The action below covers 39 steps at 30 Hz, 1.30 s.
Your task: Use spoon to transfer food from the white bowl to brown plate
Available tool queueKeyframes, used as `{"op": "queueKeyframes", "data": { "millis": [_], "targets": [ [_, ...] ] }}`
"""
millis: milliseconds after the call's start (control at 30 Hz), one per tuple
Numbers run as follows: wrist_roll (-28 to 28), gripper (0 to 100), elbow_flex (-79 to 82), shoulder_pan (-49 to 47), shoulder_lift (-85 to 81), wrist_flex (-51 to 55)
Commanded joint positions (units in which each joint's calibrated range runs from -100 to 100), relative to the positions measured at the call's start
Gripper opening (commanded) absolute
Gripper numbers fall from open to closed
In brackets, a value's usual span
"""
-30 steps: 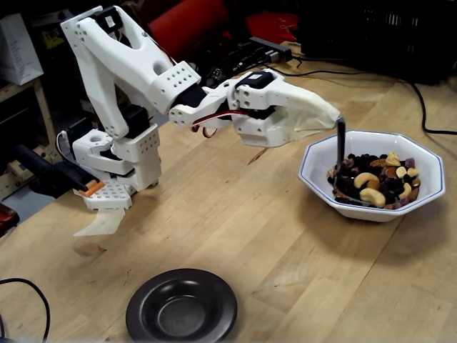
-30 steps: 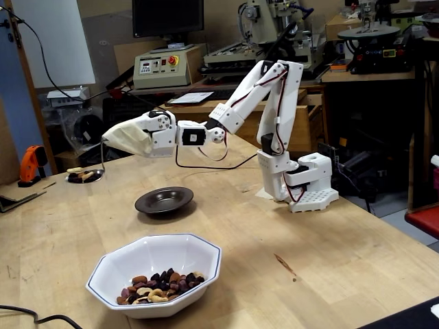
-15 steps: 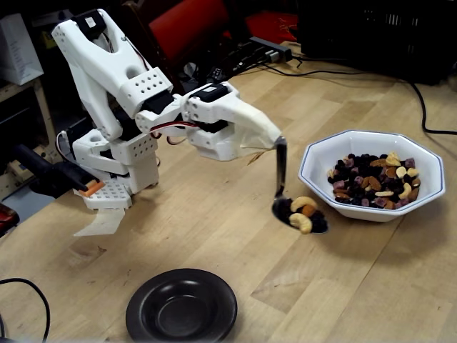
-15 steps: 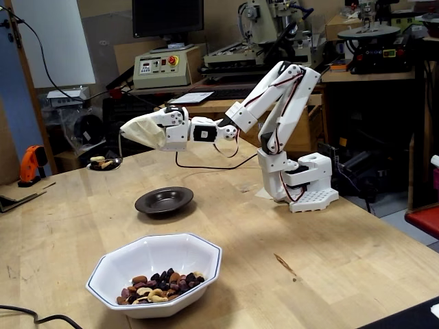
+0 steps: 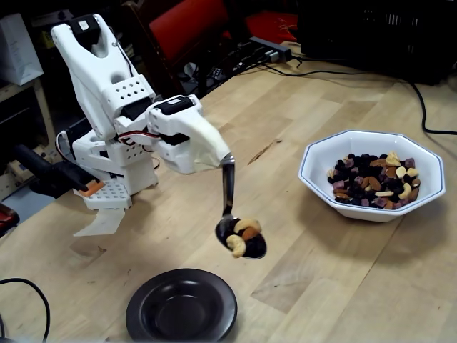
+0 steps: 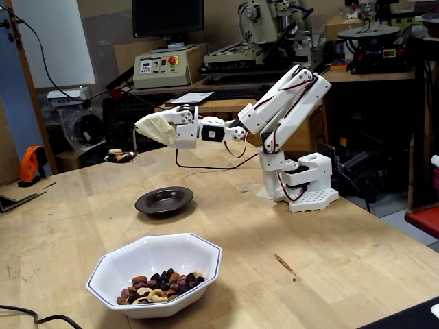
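Observation:
The silver spoon hangs by its upright handle from the tapered white end of my gripper, which is shut on it. Its bowl carries food: cashews, an almond and dark bits. It hovers above the wooden table, just up and right of the brown plate, whose centre holds nothing. The white bowl at the right holds more food. In the other fixed view the loaded spoon floats left of and beyond the brown plate, under the gripper; the white bowl stands in front.
The arm's white base stands at the left of the table. A black cable runs behind the bowl and another curls at the front left corner. An orange tool lies at the far table edge.
The spoon has lifted out of the white bowl with a load of nuts and swung left across the table toward the brown plate. The arm has folded back toward its base.

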Motion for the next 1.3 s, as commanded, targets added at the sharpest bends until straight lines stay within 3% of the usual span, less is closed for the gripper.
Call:
{"op": "queueKeyframes", "data": {
  "millis": [0,1267],
  "targets": [
    [-0.2,4,-0.1,2.1,-3.1,-0.1],
    [0.2,4,8.3,11.4,-11.4,-0.1]
  ]
}}
